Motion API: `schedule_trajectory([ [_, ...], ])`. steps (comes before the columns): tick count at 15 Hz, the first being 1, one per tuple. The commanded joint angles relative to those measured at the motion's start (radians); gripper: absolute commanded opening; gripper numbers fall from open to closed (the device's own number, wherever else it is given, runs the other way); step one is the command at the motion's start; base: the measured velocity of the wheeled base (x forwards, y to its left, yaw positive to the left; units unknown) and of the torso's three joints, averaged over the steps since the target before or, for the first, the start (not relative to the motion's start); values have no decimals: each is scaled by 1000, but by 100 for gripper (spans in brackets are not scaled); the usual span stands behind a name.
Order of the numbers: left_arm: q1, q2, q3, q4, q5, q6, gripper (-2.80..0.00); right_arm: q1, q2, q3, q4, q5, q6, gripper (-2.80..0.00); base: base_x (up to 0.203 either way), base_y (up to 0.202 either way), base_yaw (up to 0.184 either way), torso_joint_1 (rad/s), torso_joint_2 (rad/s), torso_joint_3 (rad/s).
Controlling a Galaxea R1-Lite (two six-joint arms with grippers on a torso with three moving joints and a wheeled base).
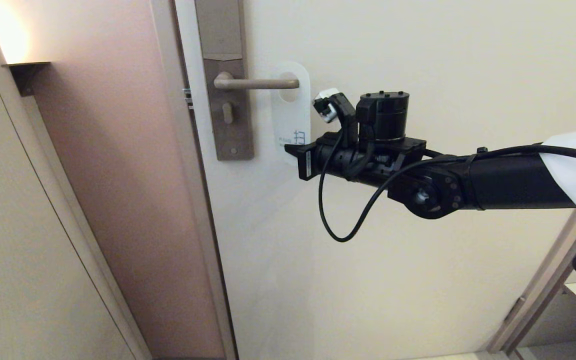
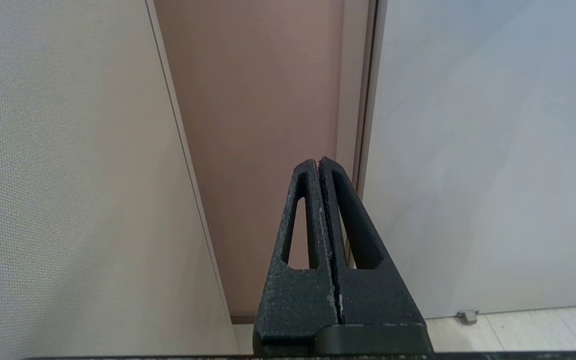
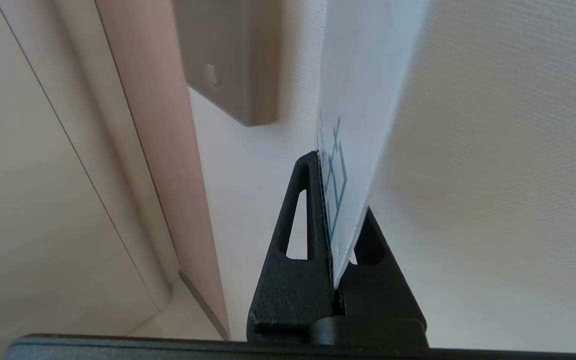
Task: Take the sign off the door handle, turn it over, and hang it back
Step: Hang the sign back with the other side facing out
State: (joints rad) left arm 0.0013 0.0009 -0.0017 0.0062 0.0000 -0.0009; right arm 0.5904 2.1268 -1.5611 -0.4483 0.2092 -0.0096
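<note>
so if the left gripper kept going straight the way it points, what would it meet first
Probably the pinkish-brown wall panel beside the door; the shut left gripper points at it with nothing between, though the distance is unclear.

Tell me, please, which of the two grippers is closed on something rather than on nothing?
The right gripper: its fingers clamp the lower end of the sign, which hangs on the door handle. The left gripper is shut on nothing.

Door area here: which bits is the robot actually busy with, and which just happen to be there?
In the job:
- white rounded door-hanger sign, hanging on the handle
- slim beige-grey lever handle
- right tool, shut on the sign's lower end

Just there:
- grey-brown lock plate
- cream door
- left tool, shut, empty
</note>
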Motion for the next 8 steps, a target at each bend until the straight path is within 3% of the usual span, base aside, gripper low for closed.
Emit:
schedule_trajectory([
  [1, 0, 1, 0, 0, 0, -1, -280, 17, 1, -1, -3, -9, 0, -280, 0, 0, 0, 0, 0, 0],
  [8, 0, 1, 0, 0, 0, -1, -280, 101, 8, -21, -3, -60, 2, -280, 0, 0, 0, 0, 0, 0],
])
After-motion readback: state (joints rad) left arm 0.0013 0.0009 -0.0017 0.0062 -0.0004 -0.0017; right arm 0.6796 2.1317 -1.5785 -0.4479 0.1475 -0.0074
